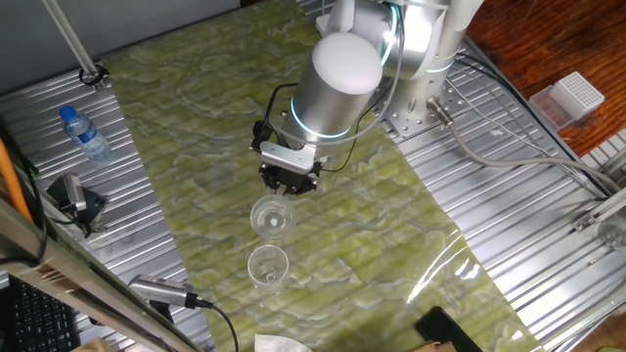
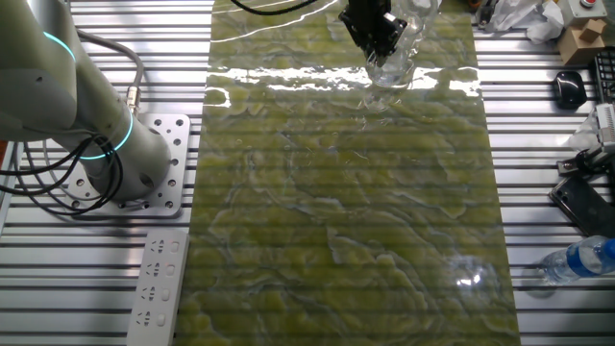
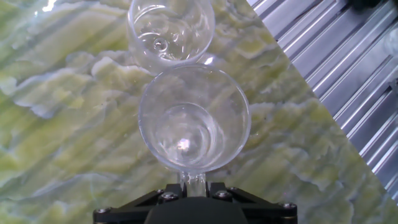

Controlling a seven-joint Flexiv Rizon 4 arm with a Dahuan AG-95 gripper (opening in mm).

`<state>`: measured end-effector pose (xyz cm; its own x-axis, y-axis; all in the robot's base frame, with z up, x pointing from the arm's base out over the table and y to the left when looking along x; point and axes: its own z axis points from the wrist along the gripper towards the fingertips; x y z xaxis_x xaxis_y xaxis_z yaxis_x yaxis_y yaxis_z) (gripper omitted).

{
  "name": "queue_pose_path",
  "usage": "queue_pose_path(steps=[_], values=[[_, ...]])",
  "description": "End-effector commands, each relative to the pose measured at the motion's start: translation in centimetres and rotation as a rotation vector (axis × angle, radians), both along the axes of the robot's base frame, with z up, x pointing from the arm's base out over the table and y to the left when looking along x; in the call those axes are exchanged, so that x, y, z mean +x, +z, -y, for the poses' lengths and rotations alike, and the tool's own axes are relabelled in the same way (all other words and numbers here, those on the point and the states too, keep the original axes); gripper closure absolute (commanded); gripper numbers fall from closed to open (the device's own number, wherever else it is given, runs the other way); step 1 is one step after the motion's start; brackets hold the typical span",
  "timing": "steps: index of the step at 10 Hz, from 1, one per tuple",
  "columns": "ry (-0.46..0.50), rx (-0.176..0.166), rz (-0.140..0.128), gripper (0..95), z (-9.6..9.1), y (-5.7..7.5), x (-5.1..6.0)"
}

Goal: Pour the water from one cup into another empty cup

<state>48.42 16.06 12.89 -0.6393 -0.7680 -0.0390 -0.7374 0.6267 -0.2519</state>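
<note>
My gripper (image 1: 289,182) hangs over the green marbled mat (image 1: 196,147). It is shut on the handle of a clear glass cup (image 1: 272,217). In the hand view the fingers (image 3: 193,181) pinch this cup's handle, and the cup (image 3: 194,118) stays upright, mouth open to the camera. A second clear cup (image 1: 267,266) stands right beside it, almost touching, and also shows in the hand view (image 3: 171,28). The water is too faint to tell which cup holds it. From the other fixed view the gripper (image 2: 375,34) and held cup (image 2: 389,69) sit at the mat's far end.
A small blue-capped plastic bottle (image 1: 86,135) lies on the ribbed metal table left of the mat. The arm's base (image 2: 144,163) and a power strip (image 2: 159,288) are beside the mat. A white box (image 1: 572,98) and cables lie at the right.
</note>
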Motion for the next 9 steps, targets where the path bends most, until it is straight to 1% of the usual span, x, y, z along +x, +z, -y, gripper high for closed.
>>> queue_pose_path(steps=[1,3,7,8,9], values=[[-0.007,0.011,0.01,95.0,0.0,-0.4,0.1],[-0.013,0.034,0.02,95.0,-0.1,-0.8,0.1],[-0.021,0.069,0.039,95.0,-0.1,-1.3,0.1],[-0.023,0.086,0.047,95.0,-0.2,-1.6,0.0],[-0.023,0.091,0.052,95.0,-0.2,-1.9,0.0]])
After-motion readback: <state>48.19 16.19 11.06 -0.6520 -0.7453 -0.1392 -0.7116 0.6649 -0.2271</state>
